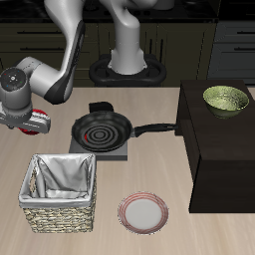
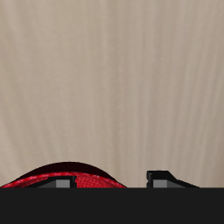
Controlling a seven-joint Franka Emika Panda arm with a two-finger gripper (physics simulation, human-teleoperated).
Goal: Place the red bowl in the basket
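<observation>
nearest the front edge you've got the pink-rimmed white plate (image 1: pixel 143 212) lying flat, and beside it the basket (image 1: pixel 62 212) — square wicker, grey-white cloth lining, nothing in it that i can see. a bit farther back is the frying pan (image 1: pixel 102 129) sitting on its burner, handle pointing toward the dark cabinet (image 1: pixel 224 149), where the olive-green bowl (image 1: pixel 226 99) sits on top. that one's not yours, leave it.

the red bowl (image 1: pixel 38 119) is still on the table at the gripper (image 1: pixel 22 118), behind the basket's back edge and not over the opening yet. in the wrist view you only see a sliver of the red bowl's rim (image 2: pixel 61 175) right up against the finger hardware, with bare table beyond. looks to me like the fingers are open on either side of the rim, with the bowl not gripped yet.

handling-wise: i'd guess it's light and rigid, but that glossy finish looks slippery, and a rim pinch on one side will likely let it swing or slide if you jerk. i'd go slow, carry it over the middle of the lining, lower it in, then let go — the cloth should cushion it.
</observation>
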